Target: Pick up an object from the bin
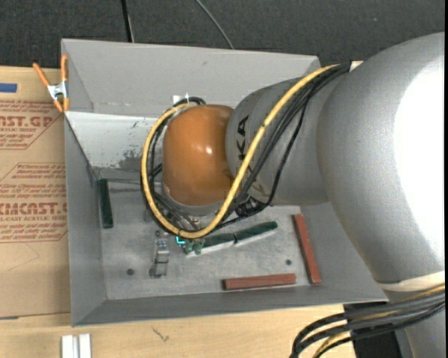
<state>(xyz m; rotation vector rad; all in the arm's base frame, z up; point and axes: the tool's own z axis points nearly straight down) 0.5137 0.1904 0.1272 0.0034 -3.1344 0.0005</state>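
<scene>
Glare whitens the arm (403, 162) (soft shadow across the bin (127, 233) floor).

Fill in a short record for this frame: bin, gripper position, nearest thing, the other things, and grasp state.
bin: grey metal bin
gripper: gripper low over the bin floor, left of centre in the view, below the arm's orange cover
nearest thing: green pen-like stick, lying flat just to the view's right of the gripper
other things: dark green bar by the left wall; reddish-brown bar along the near wall; second reddish-brown bar at the right
grasp: cannot tell
</scene>
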